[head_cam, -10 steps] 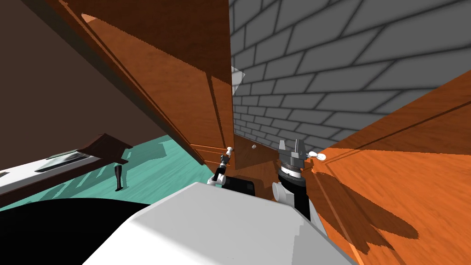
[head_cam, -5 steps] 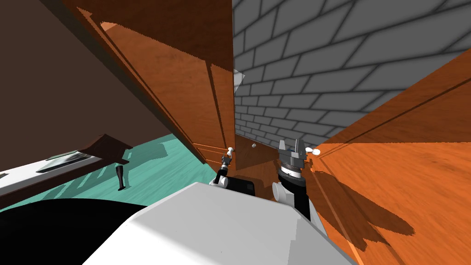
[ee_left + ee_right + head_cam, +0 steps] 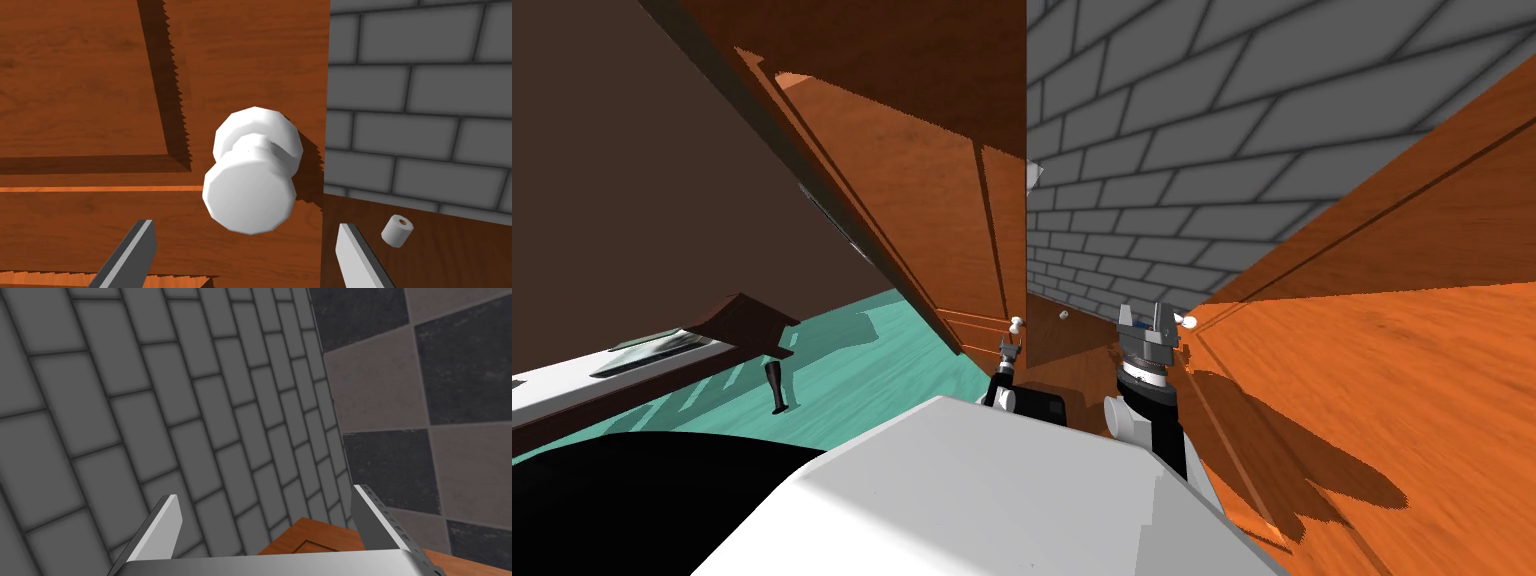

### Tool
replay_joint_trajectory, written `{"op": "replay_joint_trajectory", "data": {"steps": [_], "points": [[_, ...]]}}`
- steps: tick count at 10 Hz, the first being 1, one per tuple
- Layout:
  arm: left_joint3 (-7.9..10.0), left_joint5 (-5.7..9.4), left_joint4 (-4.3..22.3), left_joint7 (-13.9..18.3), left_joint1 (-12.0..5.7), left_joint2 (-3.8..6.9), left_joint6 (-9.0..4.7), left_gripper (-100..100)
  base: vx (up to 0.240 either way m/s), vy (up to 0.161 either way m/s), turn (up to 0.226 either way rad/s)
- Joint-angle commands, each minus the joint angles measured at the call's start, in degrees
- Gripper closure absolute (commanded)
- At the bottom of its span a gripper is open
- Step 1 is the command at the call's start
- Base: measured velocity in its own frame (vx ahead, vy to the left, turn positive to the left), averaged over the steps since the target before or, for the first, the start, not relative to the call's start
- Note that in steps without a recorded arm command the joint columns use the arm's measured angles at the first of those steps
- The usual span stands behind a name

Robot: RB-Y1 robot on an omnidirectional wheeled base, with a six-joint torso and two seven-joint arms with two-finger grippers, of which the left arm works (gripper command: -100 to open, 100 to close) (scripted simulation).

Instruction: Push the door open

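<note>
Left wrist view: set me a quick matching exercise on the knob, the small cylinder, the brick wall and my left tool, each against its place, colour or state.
Things:
1. white knob
2. small white cylinder
3. brick wall
4. left tool

Place, colour or state:
A. grey, with dark joints
B. open, with the knob ahead between its fingers
C. mounted on the brown wooden door
D. on brown wood just below the bricks

Pairs: 1-C; 2-D; 3-A; 4-B
</note>
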Motion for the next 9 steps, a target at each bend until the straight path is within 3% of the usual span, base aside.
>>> {"op": "replay_joint_trajectory", "data": {"steps": [1,2,3,4,5,6,7,8,9], "points": [[-0.91,1.0,0.0,1.9,0.27,-1.57,-0.63,-100,-0.091,0.036,-0.02],[-0.57,0.62,-0.6,1.0,0.48,-0.73,-0.13,-100,-0.041,0.015,-0.006],[-0.54,0.73,-0.6,1.4,0.42,1.0,-0.19,-100,0.032,0.004,-0.014],[-0.45,0.77,-0.5,1.5,0.3,1.92,-0.2,-100,0.101,0.024,-0.017],[-0.34,0.82,-0.4,1.6,0.18,2.3,-0.21,-100,0.193,0.017,-0.016],[-0.19,0.89,-0.3,1.7,-0.01,1.69,-0.23,-100,0.215,-0.011,-0.018],[-0.07,0.94,-0.3,1.8,-0.14,0.23,-0.24,-100,0.184,-0.005,0.002],[-0.24,0.87,0.4,2.1,-0.16,1.11,-0.57,-100,0.077,0.0,-0.004],[-0.24,0.87,0.4,2.1,-0.16,1.11,-0.57,100,-0.01,-0.001,0.006]]}}
